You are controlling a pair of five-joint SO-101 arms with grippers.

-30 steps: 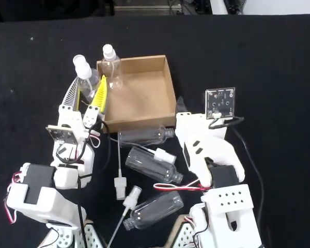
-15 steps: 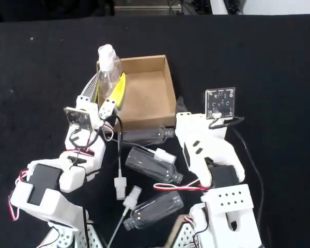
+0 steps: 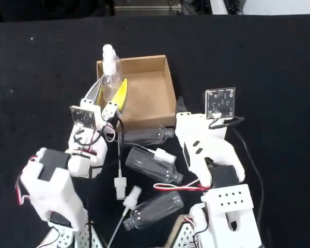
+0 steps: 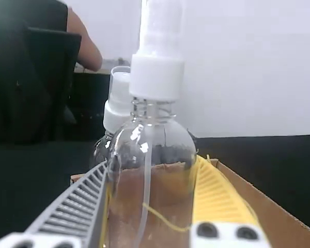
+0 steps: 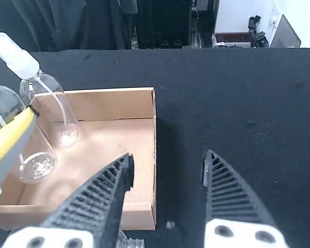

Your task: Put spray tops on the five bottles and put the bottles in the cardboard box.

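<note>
Left gripper (image 3: 109,97) – mine, clamped on a capped bottle (image 3: 109,77), upright just inside the cardboard box (image 3: 169,88) at its left wall | right gripper (image 5: 168,157) – gaping wide, empty, near the box's right wall | second capped bottle (image 5: 47,92) stands in the box | uncapped bottles (image 3: 152,165) lie before it

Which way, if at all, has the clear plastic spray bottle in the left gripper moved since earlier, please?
Yes. The clear spray bottle moved from outside the left wall of the brown cardboard box to inside it.
</note>
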